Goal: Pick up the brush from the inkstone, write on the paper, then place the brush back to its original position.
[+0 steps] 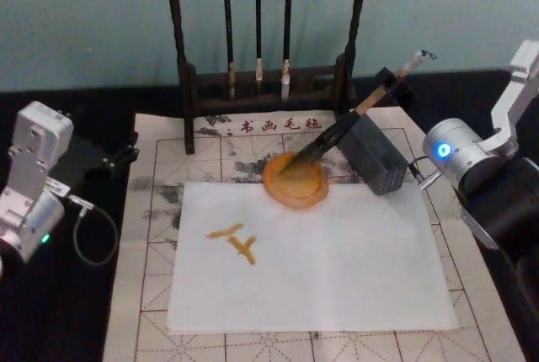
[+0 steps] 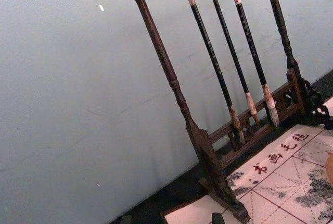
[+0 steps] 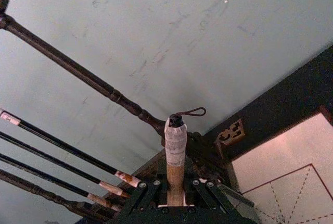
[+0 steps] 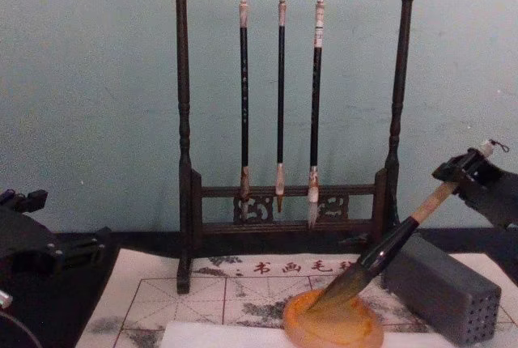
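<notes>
The right gripper (image 4: 463, 171) clamped the brush (image 4: 396, 239) near its looped end — bristles seated in the inkstone (image 1: 278, 192), handle held above the grey block (image 4: 441, 287) beside it, apparently for release — with the left gripper (image 1: 118, 158) parked well to the inkstone's left.

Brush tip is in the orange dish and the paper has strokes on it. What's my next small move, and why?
Probably open the right gripper and release the brush: its bristles sit in the inkstone, strokes are on the paper, and its handle leans over the grey block. The left gripper is parked at the left.
</notes>
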`<state>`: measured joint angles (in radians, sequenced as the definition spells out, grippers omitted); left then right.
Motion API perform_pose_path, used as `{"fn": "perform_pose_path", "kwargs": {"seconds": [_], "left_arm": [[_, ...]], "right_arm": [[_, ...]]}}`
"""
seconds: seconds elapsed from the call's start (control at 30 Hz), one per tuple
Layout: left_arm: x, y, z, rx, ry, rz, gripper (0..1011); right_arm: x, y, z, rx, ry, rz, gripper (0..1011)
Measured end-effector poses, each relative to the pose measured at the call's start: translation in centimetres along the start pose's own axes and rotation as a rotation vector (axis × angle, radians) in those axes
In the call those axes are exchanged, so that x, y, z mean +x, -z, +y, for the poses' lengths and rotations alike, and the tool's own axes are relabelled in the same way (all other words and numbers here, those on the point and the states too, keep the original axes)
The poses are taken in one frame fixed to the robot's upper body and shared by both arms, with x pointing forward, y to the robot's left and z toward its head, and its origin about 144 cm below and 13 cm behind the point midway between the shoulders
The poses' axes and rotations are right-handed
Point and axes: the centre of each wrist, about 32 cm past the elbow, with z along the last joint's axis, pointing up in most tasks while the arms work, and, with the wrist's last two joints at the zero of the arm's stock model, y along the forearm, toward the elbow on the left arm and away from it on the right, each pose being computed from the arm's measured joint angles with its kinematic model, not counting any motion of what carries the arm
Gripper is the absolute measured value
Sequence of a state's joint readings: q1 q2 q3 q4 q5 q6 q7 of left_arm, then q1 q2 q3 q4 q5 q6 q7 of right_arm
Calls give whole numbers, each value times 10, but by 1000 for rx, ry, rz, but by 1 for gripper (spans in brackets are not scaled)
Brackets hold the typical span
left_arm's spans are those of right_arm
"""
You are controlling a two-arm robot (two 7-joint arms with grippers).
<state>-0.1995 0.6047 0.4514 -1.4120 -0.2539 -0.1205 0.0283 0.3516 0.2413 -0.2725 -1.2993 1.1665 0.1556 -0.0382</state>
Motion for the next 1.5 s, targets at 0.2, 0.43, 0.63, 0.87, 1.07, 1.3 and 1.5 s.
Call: {"fn": "perform_pose_path", "kwargs": {"seconds": [0.2, 0.43, 0.63, 0.87, 1.07, 1.3, 1.5], "left_arm": [[0, 0, 0, 0, 0, 0, 1001], [0, 0, 0, 0, 0, 0, 1001], [0, 0, 0, 0, 0, 0, 1001], [0, 0, 0, 0, 0, 0, 1001], [0, 0, 0, 0, 0, 0, 1001], [0, 0, 0, 0, 0, 0, 1001], [0, 0, 0, 0, 0, 0, 1001]], "right_arm": [[0, 2, 3, -5, 14, 9, 195], [-1, 4, 4, -10, 18, 11, 195], [-1, 5, 4, -10, 24, 13, 195], [-1, 6, 4, -10, 34, 20, 195], [0, 7, 4, -13, 42, 22, 195], [1, 8, 4, -16, 48, 22, 195], [1, 9, 5, -17, 56, 22, 195]]}}
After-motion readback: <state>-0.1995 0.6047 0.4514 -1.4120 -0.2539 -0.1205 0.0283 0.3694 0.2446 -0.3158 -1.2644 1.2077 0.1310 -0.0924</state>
